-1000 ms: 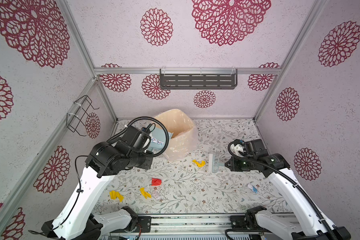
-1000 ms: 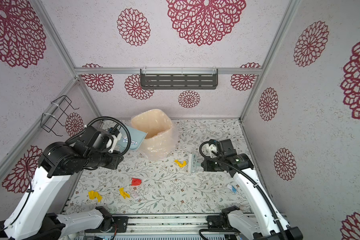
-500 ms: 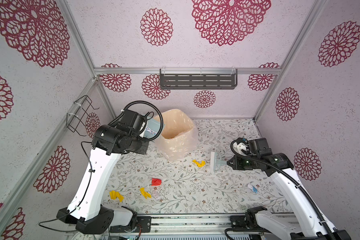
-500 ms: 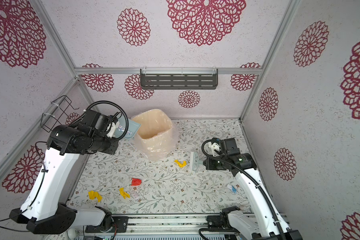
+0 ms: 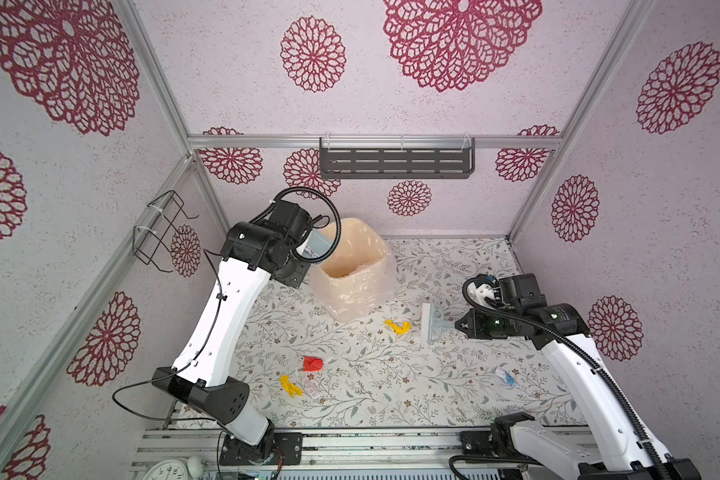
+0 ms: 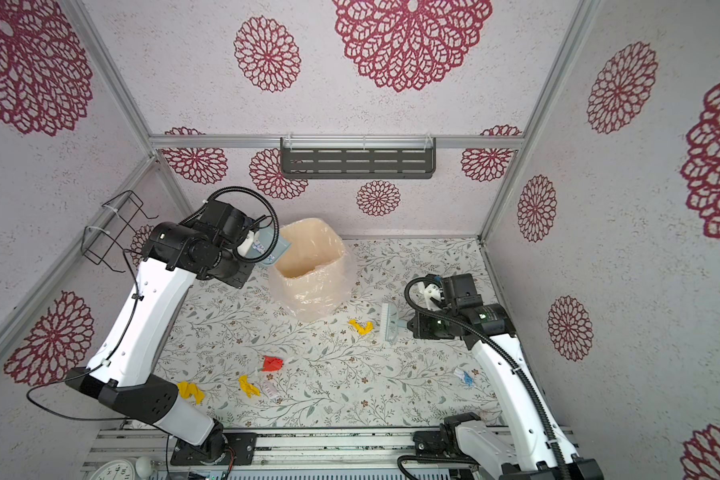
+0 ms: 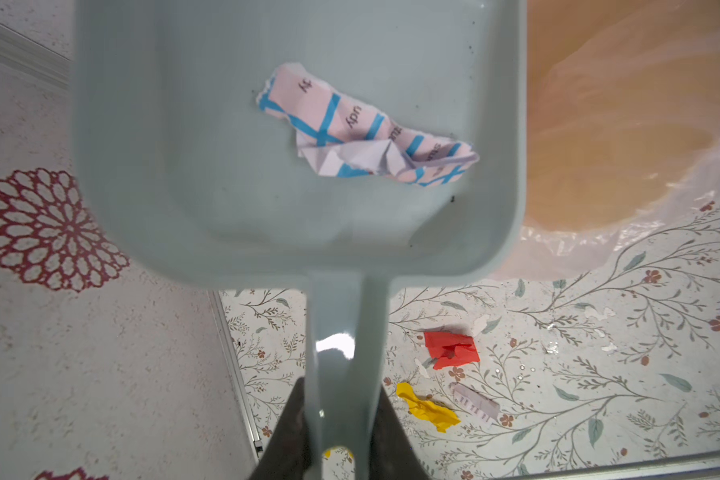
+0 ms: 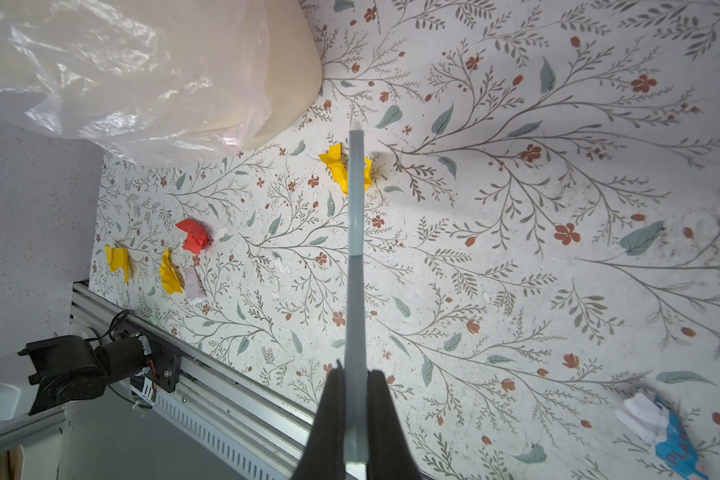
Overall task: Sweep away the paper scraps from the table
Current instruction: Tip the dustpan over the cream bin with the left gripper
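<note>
My left gripper (image 7: 338, 432) is shut on the handle of the pale blue-grey dustpan (image 7: 225, 174), held raised by the left rim of the bin (image 5: 375, 249). One white scrap with blue marks (image 7: 362, 133) lies in the pan. On the table (image 5: 433, 374) lie more paper scraps: yellow (image 5: 398, 326), red (image 5: 312, 363), yellow (image 5: 290, 385) and white-blue (image 5: 504, 376); another yellow scrap (image 6: 191, 392) lies near the left arm's base. My right gripper (image 8: 355, 399) is shut on the handle of the small pale brush (image 5: 431, 324), whose head hangs just right of the yellow scrap.
The beige bin with a clear plastic liner (image 6: 308, 257) stands at the back of the table. A grey shelf (image 5: 395, 164) hangs on the back wall and a wire basket (image 5: 163, 232) on the left wall. A metal rail (image 5: 371, 440) runs along the front edge.
My left arm has moved the dustpan back, to beside the bin's rim. The right gripper with the brush has barely shifted.
</note>
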### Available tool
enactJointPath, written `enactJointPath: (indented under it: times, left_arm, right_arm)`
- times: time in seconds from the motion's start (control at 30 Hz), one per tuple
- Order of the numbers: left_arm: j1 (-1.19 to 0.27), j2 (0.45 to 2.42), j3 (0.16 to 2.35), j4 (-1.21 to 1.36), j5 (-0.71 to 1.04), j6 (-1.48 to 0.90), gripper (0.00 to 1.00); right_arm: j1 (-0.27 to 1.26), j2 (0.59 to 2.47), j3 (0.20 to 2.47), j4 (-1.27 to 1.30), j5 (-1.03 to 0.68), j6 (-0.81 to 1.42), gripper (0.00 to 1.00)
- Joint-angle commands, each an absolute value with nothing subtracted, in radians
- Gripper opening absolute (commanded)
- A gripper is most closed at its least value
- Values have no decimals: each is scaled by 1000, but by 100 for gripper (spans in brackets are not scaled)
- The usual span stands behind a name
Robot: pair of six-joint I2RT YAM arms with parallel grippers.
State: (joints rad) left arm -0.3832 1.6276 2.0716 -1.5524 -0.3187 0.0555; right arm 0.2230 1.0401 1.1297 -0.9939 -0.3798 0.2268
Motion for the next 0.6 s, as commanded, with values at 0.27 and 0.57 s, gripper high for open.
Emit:
enactJointPath:
  times: [0.27, 0.57]
  left_arm:
    - [-406, 1744, 2177, -1508, -389, 158, 0]
    - [-473, 1794, 2162, -1483, -553, 203, 0]
  right_arm:
    - [207, 1058, 1180, -1013, -411, 193, 0]
    - [198, 1069, 1193, -1030, -414, 177, 0]
